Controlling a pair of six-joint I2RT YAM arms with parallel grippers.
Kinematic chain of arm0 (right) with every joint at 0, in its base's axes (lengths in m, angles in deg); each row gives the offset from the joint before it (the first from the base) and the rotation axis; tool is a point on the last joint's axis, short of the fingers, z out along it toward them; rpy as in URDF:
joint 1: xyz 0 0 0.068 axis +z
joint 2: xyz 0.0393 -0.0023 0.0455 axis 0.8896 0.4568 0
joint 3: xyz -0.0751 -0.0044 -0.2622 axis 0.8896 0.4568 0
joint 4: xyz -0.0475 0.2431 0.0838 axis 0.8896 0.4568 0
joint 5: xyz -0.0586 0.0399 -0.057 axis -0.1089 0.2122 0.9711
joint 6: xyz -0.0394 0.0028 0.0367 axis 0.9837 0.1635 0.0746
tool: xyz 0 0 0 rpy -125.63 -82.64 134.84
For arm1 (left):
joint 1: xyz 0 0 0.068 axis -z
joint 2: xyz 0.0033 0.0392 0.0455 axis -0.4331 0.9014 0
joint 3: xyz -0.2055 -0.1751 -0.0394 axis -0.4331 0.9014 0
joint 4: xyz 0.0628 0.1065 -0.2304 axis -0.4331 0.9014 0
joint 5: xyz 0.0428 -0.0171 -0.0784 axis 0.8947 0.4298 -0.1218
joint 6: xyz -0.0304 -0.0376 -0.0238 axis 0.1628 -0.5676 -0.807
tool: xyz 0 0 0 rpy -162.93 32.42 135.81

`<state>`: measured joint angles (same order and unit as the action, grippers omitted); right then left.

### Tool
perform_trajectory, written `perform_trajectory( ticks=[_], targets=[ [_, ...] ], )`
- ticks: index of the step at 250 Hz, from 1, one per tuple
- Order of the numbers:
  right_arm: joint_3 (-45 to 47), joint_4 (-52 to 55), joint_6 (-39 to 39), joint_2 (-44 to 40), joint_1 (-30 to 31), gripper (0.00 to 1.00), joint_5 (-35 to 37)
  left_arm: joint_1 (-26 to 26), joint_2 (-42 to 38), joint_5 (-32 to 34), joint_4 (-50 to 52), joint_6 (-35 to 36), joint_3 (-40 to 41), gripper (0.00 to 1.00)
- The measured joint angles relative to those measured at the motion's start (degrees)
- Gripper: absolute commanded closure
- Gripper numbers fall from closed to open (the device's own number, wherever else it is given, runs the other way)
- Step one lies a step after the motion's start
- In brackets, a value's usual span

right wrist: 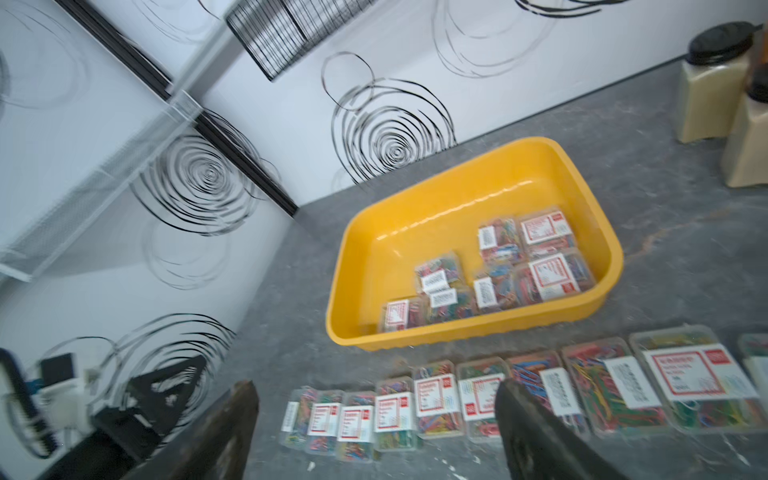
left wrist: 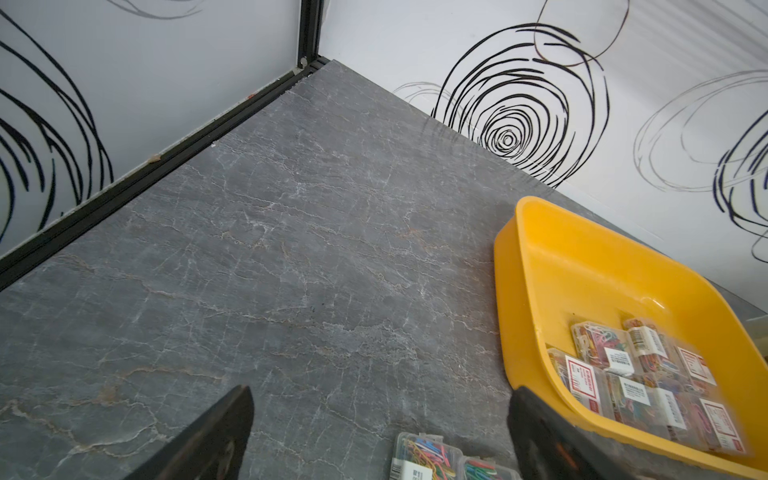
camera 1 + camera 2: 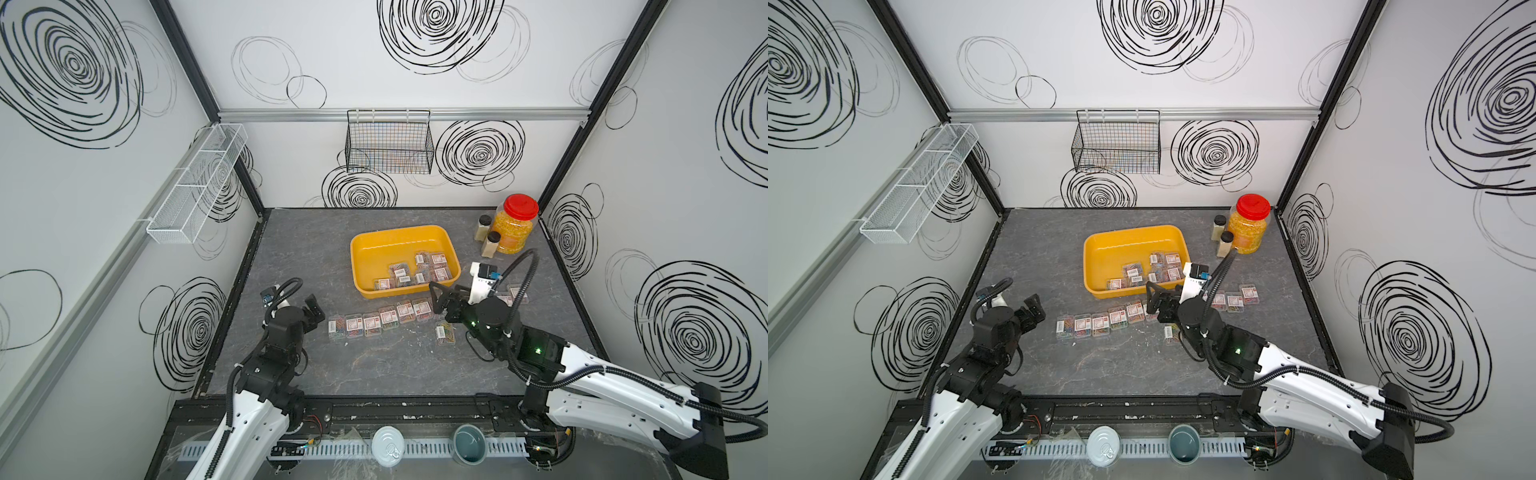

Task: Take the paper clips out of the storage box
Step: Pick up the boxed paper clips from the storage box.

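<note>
The yellow storage box (image 3: 374, 249) (image 3: 1106, 249) (image 2: 582, 270) (image 1: 436, 199) sits mid-table. Several clear cases of paper clips (image 3: 419, 270) (image 3: 1156, 270) (image 2: 644, 374) (image 1: 498, 266) lie in its near right part. More cases (image 3: 374, 322) (image 3: 1100, 322) (image 1: 415, 407) (image 2: 424, 457) form a row on the table in front of it. My right gripper (image 3: 437, 300) (image 3: 1152, 298) (image 1: 376, 384) hangs open above the row's right end, holding nothing. At the row's left, my left gripper (image 3: 313, 311) (image 3: 1034, 309) (image 2: 380, 390) is open and empty.
A red-lidded jar (image 3: 515, 226) and two small bottles (image 3: 484, 226) stand at the back right. A black wire basket (image 3: 388, 143) hangs on the back wall, a white mesh rack (image 3: 195, 183) on the left wall. A few cases (image 3: 1237, 297) lie right of my right arm.
</note>
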<state>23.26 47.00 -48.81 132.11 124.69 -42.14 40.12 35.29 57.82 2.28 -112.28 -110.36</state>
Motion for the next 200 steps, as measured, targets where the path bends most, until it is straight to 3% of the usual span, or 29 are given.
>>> perform_trajectory(
  ticks=[64, 104, 142, 200],
  targets=[
    [-5.0, -1.6, 4.2, 2.7, -3.2, 0.0, -5.6, 2.6, 4.6, -4.2, -6.3, -1.9, 0.0, 0.08],
    [-5.0, -3.1, 3.9, 3.5, -11.4, 0.0, -11.7, 14.3, 14.5, 0.1, -7.1, -2.8, -4.8, 0.07],
    [-5.0, -5.5, 2.8, 5.3, -14.7, 0.0, -14.9, 26.0, 23.1, 6.5, -7.8, -2.9, -12.1, 0.07],
    [-5.4, -6.3, 0.7, 12.0, -15.6, 0.0, -17.2, 30.6, 33.8, 9.0, -7.6, -3.9, -18.7, 0.08]
  ],
)
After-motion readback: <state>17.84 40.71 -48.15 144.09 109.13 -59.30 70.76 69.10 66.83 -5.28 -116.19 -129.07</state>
